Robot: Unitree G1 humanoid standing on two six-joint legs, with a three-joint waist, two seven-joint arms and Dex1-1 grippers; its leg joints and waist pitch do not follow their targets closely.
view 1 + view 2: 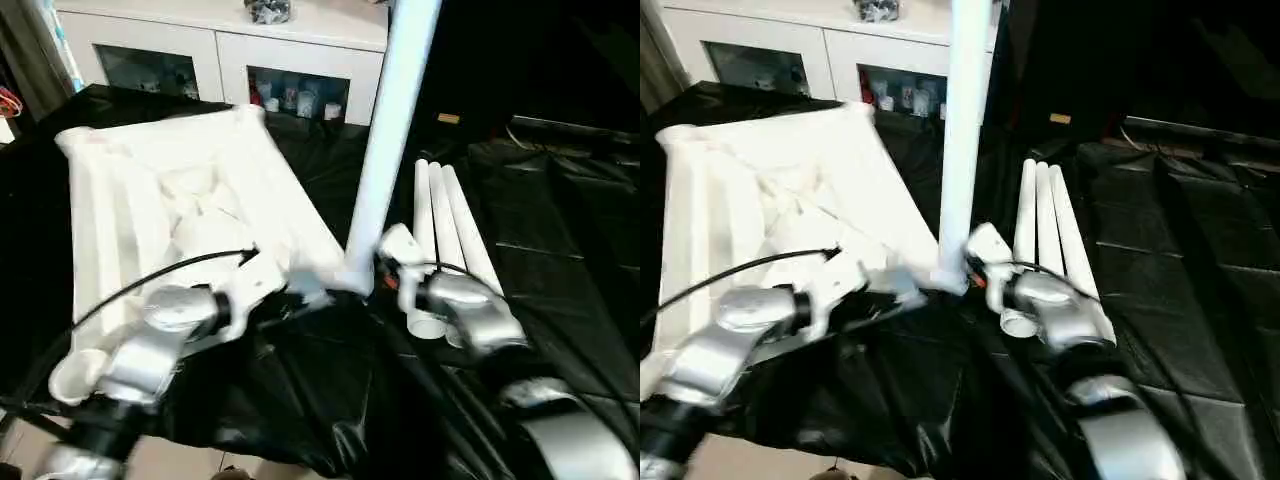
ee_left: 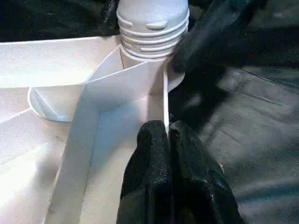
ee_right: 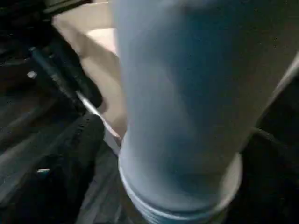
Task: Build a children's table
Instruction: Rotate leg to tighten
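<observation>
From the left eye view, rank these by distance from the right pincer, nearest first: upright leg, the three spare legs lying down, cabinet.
1. upright leg: right beside the right pincer, at the tabletop corner.
2. three spare legs: lying on the black sheet just beyond the pincer, on its right.
3. cabinet: far back, behind the tabletop.

upright leg [image 1: 392,140] blocking tabletop [image 1: 150,200] corner, three loose legs [image 1: 445,230] alongside
</observation>
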